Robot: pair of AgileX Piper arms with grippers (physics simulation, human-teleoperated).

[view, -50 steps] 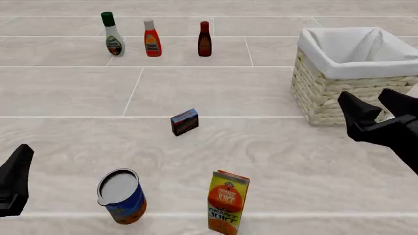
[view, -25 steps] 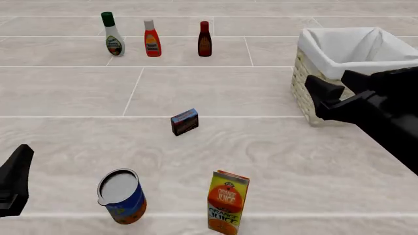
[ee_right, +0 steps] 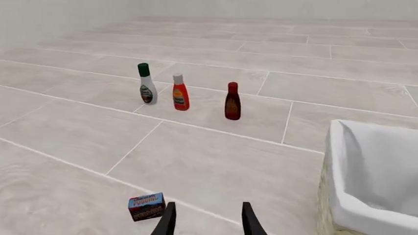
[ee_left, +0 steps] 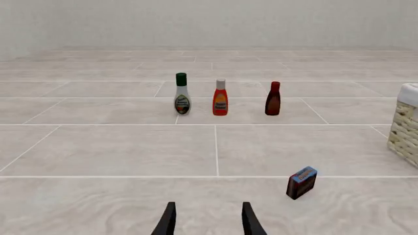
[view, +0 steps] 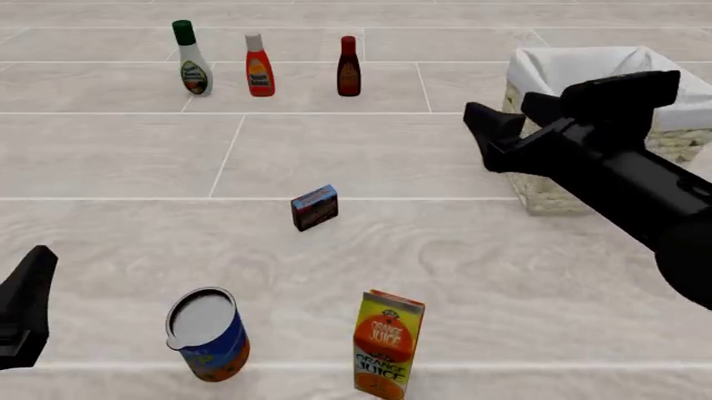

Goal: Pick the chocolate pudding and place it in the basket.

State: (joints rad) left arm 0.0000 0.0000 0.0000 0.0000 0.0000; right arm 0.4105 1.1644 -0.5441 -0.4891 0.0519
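Pudding point(view: 315, 207) lies on the floor, mid-scene, clear of both grippers. Right gripper point(view: 514, 125) hangs above the floor in front of the basket point(view: 532, 167), toward the pudding's far right and well apart from it. Its fingers point(ee_right: 168, 219) are spread with nothing between them. Left gripper point(ee_left: 207, 220) sits low at near left, fingers parted, empty, also well apart from the pudding point(ee_left: 301, 182).

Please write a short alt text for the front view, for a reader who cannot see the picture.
The right claw, open and empty, hangs above the floor between the small chocolate pudding and the lined wicker basket. Three bottles stand far behind; a can and juice carton stand near.
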